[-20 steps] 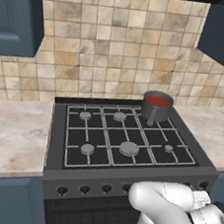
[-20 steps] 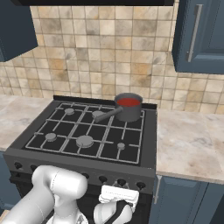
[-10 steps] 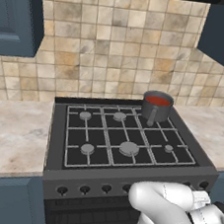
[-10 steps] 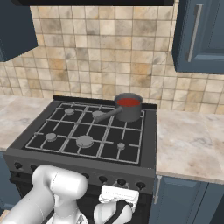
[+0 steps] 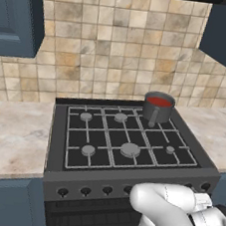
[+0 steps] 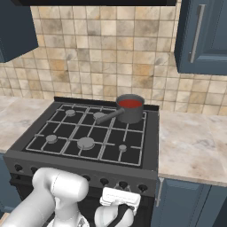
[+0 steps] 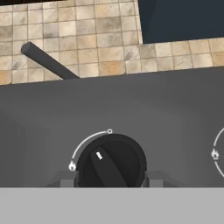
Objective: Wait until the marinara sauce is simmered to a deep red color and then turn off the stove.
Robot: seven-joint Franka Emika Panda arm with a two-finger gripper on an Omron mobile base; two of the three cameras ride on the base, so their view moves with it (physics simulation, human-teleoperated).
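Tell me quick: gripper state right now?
Gripper: shut on the stove knob, a finger on each side of it.

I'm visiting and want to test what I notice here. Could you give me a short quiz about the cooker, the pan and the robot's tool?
1. True or false: the saucepan stands on a rear burner of the stove.
2. What colour is the marinara sauce?
3. In the hand view, the tool is at: A) the pan handle, B) a knob, C) a cupboard door.

Key: 1 true; 2 red; 3 B.
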